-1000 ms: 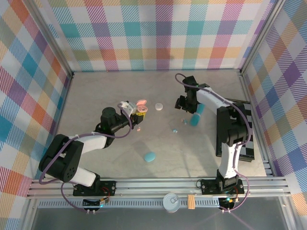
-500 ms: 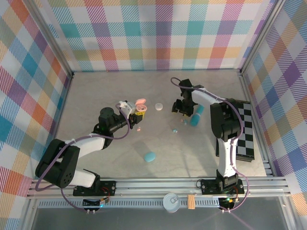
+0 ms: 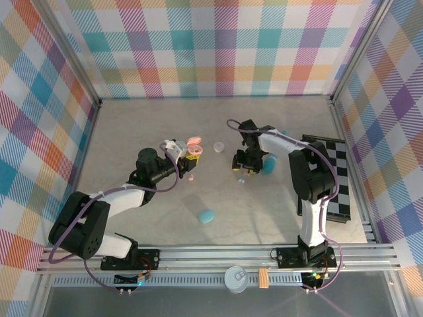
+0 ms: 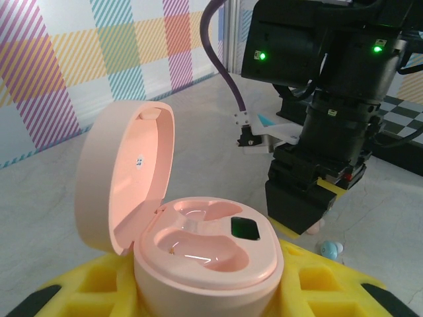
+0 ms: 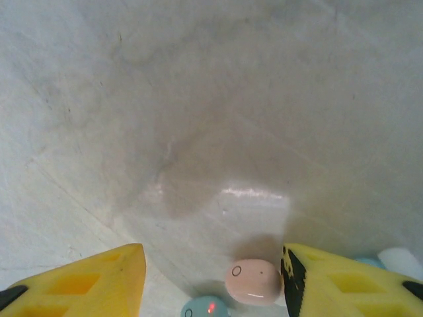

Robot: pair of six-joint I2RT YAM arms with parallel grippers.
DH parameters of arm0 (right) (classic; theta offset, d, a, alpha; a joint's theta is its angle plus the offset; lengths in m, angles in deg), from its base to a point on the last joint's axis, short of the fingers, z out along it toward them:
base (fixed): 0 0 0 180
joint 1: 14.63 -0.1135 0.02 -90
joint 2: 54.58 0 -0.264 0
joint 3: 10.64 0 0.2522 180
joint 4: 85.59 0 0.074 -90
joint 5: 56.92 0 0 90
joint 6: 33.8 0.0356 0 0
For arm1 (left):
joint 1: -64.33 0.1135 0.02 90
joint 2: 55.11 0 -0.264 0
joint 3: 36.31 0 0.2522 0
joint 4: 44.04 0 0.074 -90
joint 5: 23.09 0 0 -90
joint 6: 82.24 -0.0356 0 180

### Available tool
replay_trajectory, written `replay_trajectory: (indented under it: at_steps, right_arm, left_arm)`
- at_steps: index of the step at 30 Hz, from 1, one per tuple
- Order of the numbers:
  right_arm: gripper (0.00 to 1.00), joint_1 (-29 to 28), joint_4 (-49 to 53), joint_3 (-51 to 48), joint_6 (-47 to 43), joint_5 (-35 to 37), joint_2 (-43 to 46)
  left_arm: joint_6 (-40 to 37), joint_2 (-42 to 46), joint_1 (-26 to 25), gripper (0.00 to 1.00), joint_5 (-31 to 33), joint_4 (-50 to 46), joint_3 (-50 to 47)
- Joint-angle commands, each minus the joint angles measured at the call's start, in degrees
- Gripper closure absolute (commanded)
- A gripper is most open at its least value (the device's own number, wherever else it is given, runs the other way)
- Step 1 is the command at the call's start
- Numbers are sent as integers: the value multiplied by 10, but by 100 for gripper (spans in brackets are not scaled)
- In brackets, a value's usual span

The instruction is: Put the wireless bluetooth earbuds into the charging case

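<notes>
An open pink charging case (image 4: 198,257) sits upright between the yellow fingers of my left gripper (image 4: 205,294), which is shut on it; both its wells are empty and its lid stands up at the left. From above, the case (image 3: 192,152) is left of centre. My right gripper (image 5: 215,281) hangs open just over the table. A pink earbud (image 5: 253,281) lies between its fingers, close against the right fingertip (image 5: 330,284). A teal earbud (image 5: 205,308) with a red light lies just nearer. From above, the right gripper (image 3: 239,164) stands over that spot.
A teal case (image 3: 206,216) lies toward the near middle and another teal case (image 3: 269,163) lies right of the right gripper. A white round case (image 3: 219,146) sits between the grippers. A checkered board (image 3: 334,178) lies at the right wall. Another small pink bud (image 3: 192,177) lies near the left gripper.
My right gripper has moved left and nearer, from beside the teal case to over the earbuds. The left arm and the pink case have stayed still.
</notes>
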Motion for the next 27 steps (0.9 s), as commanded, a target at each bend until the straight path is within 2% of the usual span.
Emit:
replay_trajectory:
  at_steps: [1,11,20,27]
  right_arm:
    - [44,-5,16,-18,14,-21,29]
    - [44,-7,-27,-90,18,-38,79]
    - [45,11,-46,-51,-32,-22,70]
    - [47,29,-52,-14,-52,-54,16]
  left_arm:
    - [-7,5,5,72,-15,5,6]
    - [-7,4,5,72,-21,0,12]
    - [-14,17,5,72,-20,-18,14]
    - [-14,18,5,72,-19,-18,13]
